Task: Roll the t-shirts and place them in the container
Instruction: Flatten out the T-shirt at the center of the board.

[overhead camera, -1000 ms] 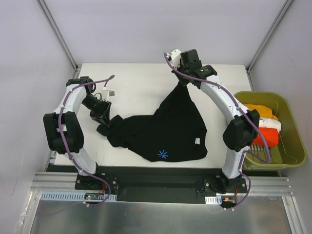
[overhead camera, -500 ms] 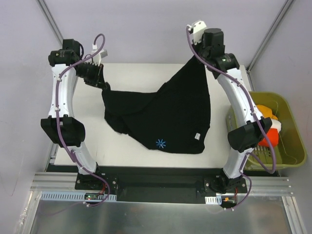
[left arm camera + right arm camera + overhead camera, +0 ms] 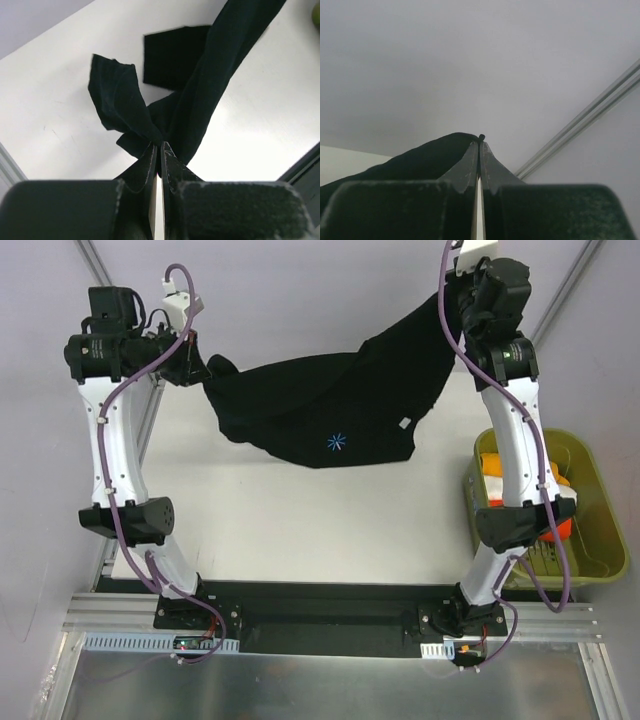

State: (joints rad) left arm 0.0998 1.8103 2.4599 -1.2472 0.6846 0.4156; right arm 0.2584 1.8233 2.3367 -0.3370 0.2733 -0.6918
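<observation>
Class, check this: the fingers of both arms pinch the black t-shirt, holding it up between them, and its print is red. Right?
No. The top external view shows the print on the black t-shirt is blue, not red. The left fingers and right fingers do pinch it, holding it up between them.

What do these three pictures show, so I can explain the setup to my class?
Two white robot arms are bolted at the near edge of a table, and each ends in a two-finger gripper. The wide picture comes from a fixed camera above and behind them. The other two come from cameras on the wrists, looking along the fingers. The left gripper and the right gripper are both shut on a black t-shirt, which hangs spread between them above the table. At the right stands an olive bin holding orange cloth bundles.
</observation>
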